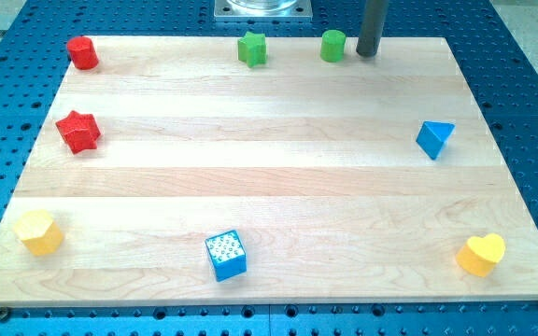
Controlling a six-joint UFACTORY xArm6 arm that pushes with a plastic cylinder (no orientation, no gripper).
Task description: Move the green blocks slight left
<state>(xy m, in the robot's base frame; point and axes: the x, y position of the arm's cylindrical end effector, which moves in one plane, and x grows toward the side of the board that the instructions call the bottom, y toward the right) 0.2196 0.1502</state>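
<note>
A green star block (251, 48) and a green cylinder block (332, 45) sit near the view's top edge of the wooden board (269, 177), the star to the left of the cylinder. My tip (368, 52) is at the board's top edge, just right of the green cylinder, with a small gap between them.
A red cylinder-like block (82, 52) is at top left, a red star (78, 131) below it. A yellow hexagon (39, 231) is at bottom left, a blue cube (226, 255) at bottom centre, a yellow heart (481, 254) at bottom right, a blue triangle (434, 138) at right.
</note>
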